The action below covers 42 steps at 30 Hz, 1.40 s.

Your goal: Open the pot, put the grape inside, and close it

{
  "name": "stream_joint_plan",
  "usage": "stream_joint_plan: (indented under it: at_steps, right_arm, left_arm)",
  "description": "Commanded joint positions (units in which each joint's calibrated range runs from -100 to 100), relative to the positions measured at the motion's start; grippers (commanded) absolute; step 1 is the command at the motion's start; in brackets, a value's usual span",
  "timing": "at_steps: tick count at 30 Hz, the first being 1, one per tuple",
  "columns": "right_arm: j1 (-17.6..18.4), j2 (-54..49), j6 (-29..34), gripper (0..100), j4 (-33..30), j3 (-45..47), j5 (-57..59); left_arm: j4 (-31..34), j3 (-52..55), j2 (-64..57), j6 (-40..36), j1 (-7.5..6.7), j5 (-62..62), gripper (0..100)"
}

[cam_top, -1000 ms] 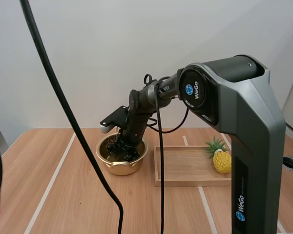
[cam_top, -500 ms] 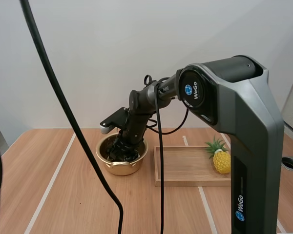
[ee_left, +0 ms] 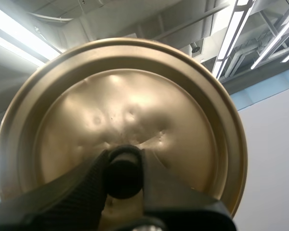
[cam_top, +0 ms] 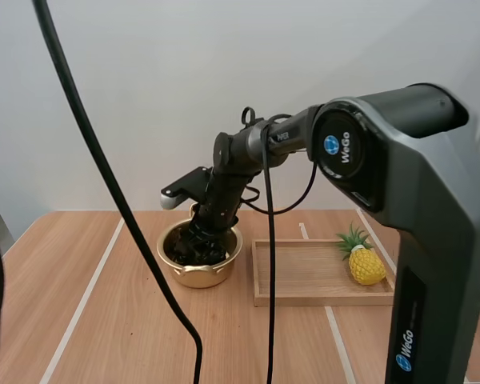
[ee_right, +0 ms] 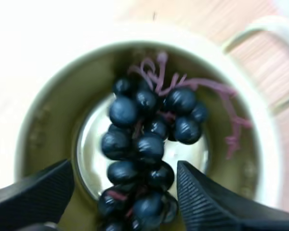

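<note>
A gold pot [cam_top: 198, 258] stands uncovered on the table left of the tray. Inside it lies a dark bunch of grapes [ee_right: 144, 144] with a pinkish stem, resting on the pot's [ee_right: 260, 159] bottom. My right gripper [cam_top: 198, 237] reaches down into the pot, open, its fingers [ee_right: 33, 190] standing wide apart either side of the bunch and free of it. My left gripper [ee_left: 124, 179] is shut on the black knob of the gold lid [ee_left: 173, 110], which it holds up in the air, away from the table.
A wooden tray [cam_top: 304, 276] lies right of the pot, with a small toy pineapple [cam_top: 362, 260] at its right end. Bare wooden tabletop [cam_top: 104, 320] stretches in front of and left of the pot.
My right gripper has opened in the pot and let go of the grapes, which now lie inside. The arm has lifted slightly. The left gripper keeps the lid.
</note>
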Motion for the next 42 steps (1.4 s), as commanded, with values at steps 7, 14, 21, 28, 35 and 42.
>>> stream_joint_plan:
  at_steps: [7,14,21,28,35,42]
  right_arm:
    - [-0.02,-12.55,1.50,100,-0.63,0.20,2.69]
    - [-0.02,-21.90,4.10,100,-3.05,0.20,9.09]
    - [-0.02,-31.47,6.58,100,-5.07,0.20,18.92]
    - [-0.02,-42.49,7.52,100,-5.19,0.88,29.16]
    - [-0.02,-54.54,9.02,100,-6.60,5.35,33.76]
    - [-0.02,-66.80,10.64,100,-8.99,13.64,33.76]
  left_arm:
    - [0.51,-0.25,-0.38,-0.21,0.17,-2.39,0]
    - [0.51,-0.25,-0.38,-0.21,0.17,-2.39,0]
    - [0.51,-0.25,-0.38,-0.21,0.17,-2.39,0]
    - [0.51,-0.25,-0.38,-0.21,0.17,-2.39,0]
    - [0.51,-0.25,-0.38,-0.21,0.17,-2.39,0]
    - [0.51,-0.25,-0.38,-0.21,0.17,-2.39,0]
